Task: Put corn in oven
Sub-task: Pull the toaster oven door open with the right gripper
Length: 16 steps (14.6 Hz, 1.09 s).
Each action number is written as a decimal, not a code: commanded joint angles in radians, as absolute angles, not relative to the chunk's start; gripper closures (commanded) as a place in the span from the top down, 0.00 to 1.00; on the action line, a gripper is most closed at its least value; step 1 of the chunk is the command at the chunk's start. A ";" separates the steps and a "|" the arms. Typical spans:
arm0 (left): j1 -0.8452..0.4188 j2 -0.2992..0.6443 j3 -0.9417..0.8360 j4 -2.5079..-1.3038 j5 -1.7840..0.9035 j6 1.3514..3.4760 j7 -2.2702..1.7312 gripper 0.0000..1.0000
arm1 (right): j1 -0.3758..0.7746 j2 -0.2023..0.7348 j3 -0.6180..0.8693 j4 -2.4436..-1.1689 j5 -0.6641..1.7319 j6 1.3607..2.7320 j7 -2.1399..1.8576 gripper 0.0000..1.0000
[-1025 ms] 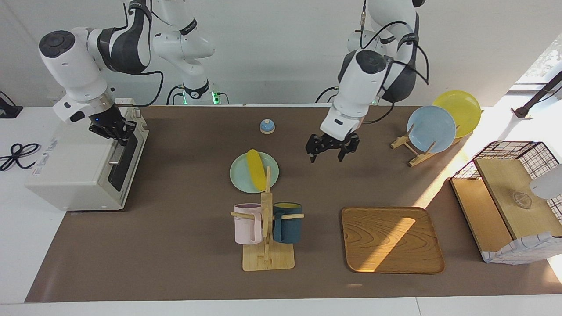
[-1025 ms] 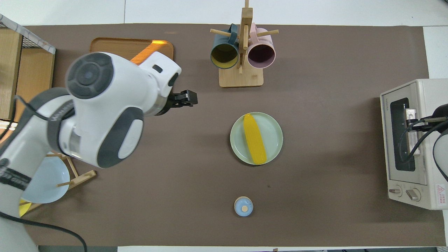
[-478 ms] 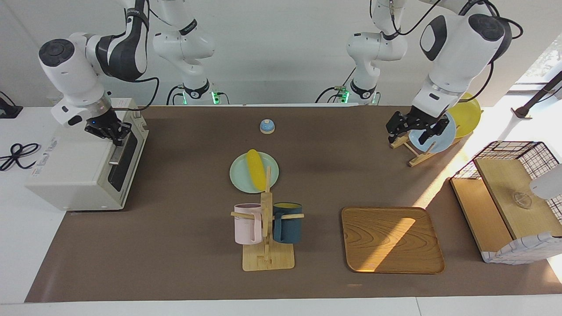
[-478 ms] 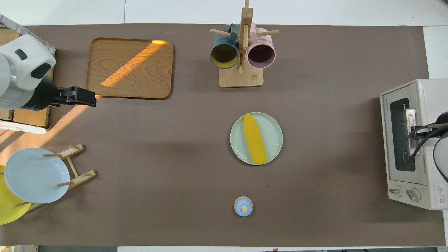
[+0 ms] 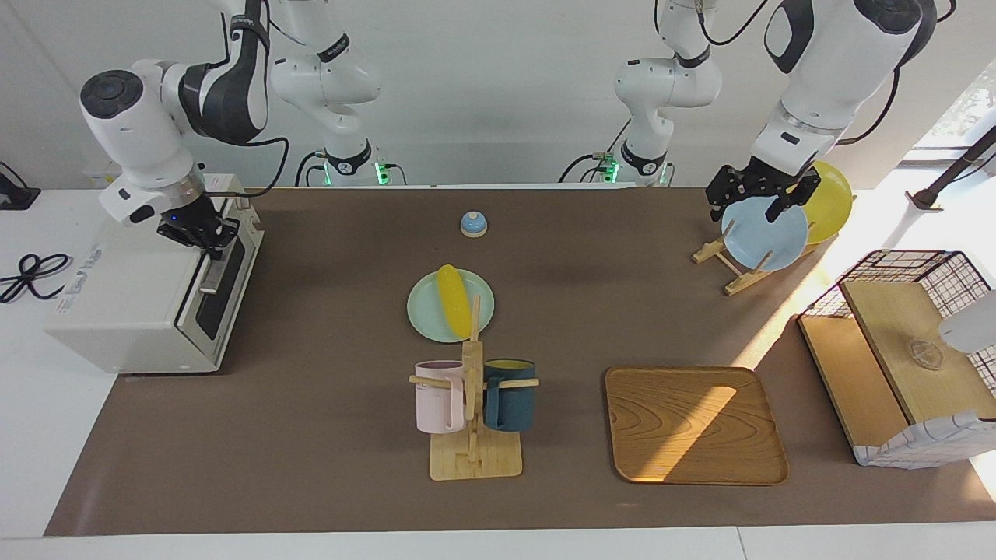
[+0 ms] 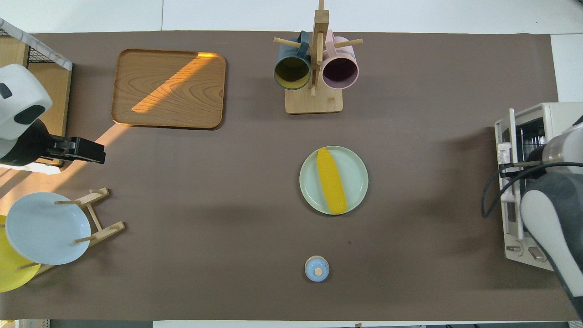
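At the oven (image 5: 148, 292), I see the right tool (image 5: 204, 239) clamped on the door handle (image 5: 212, 272), door slightly ajar. Corn (image 5: 452, 299) lies on the green plate (image 5: 424, 319). Left tool (image 5: 762, 194) hangs spread beside the plate rack (image 5: 727, 264).

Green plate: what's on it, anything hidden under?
The green plate carries only the corn, lying lengthwise across it, untouched by either gripper. Plate rim shows bare around the cob. The strip of plate directly beneath the corn is covered, so cannot be checked.
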State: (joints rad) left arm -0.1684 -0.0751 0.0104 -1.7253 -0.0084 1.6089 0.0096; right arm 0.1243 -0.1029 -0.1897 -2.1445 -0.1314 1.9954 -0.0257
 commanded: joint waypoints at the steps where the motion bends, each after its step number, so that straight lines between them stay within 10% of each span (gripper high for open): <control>1: -0.156 -0.058 -0.006 -1.724 0.014 1.597 0.034 1.00 | 0.121 0.001 -0.196 -2.178 -0.092 2.160 -0.020 0.00; 16: -0.133 0.051 -0.021 -1.545 -0.003 1.544 0.034 1.00 | 0.282 0.034 -0.192 -2.293 0.136 2.422 0.026 0.00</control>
